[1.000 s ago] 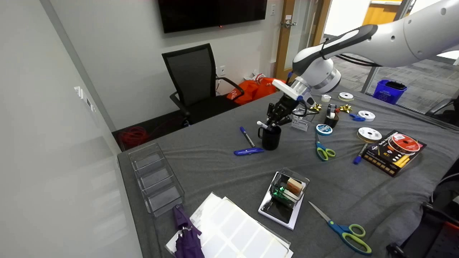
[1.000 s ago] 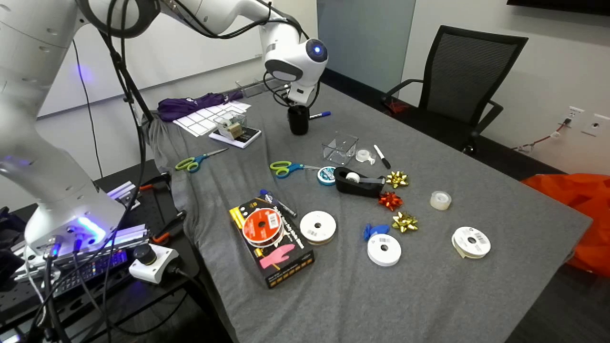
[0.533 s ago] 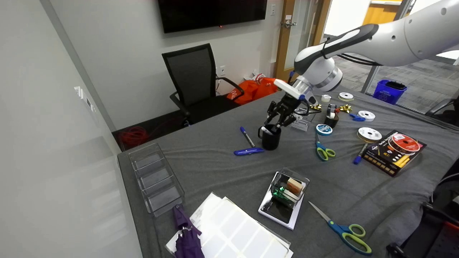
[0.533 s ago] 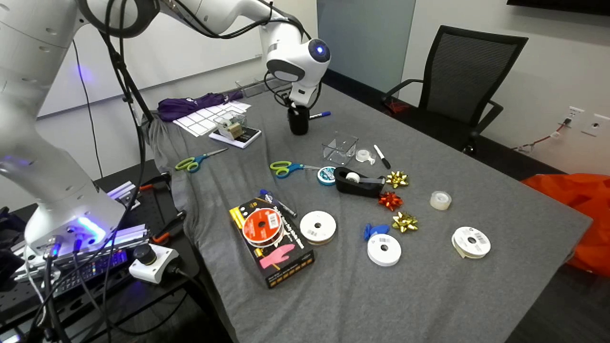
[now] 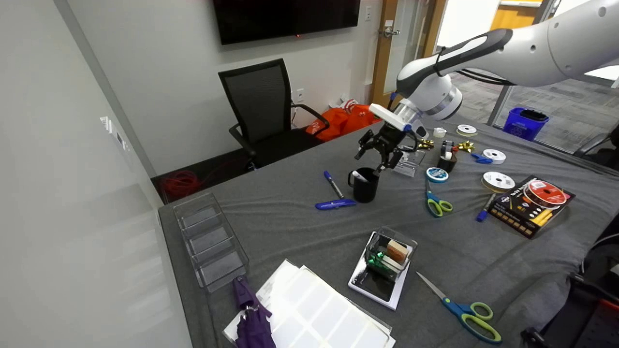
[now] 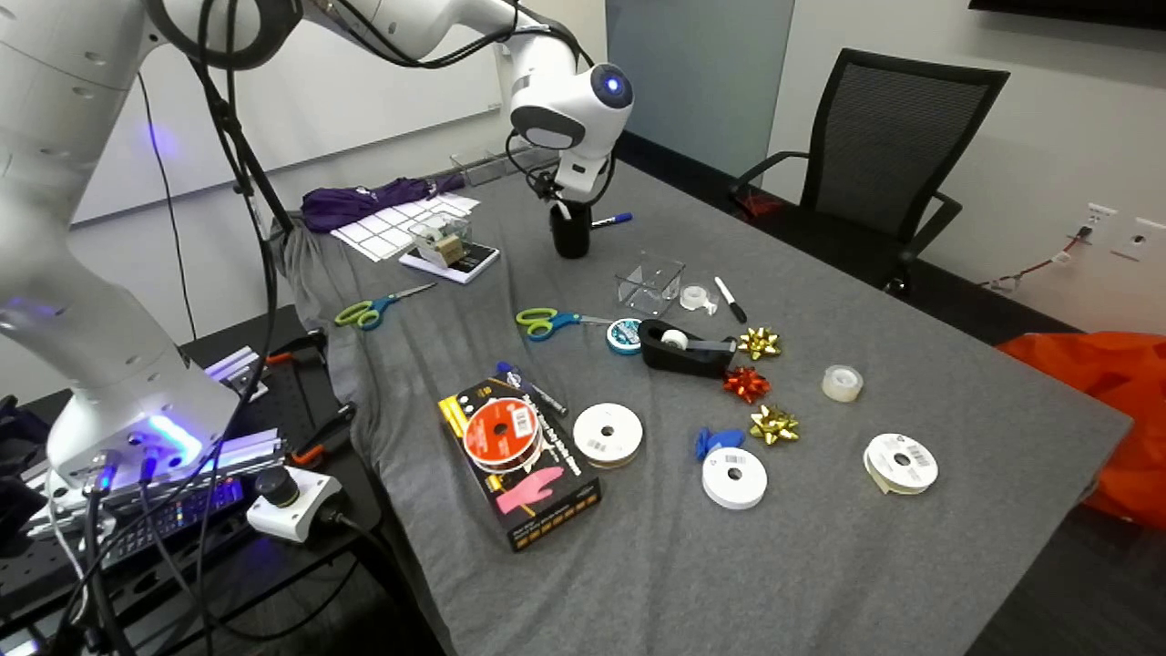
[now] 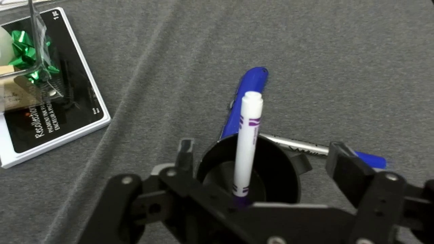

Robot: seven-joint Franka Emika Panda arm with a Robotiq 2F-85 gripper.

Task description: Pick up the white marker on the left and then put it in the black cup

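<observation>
The end effector point(image 7: 262, 151) is spread above the worktop point(image 7: 339, 67), its fingers point(image 7: 346, 166) wide apart. The cup point(image 5: 366, 191) stands upright beneath it; in the wrist view, the cup's mouth shows between the two fingers. The white marker point(image 7: 247, 145) is inside the cup, tilted, purple end down, white end projecting past the rim, apart from both fingers. Beyond the cup from the end effector lie the blue tool point(image 7: 253, 79) and the pen point(image 7: 301, 145). In an exterior view, one fingertip point(image 5: 378, 169) appears at the rim; contact cannot be determined.

White arm point(image 5: 527, 63), dark grey bands point(image 6: 549, 126), black cables point(image 6: 224, 114), black fingers point(image 7: 351, 176).
</observation>
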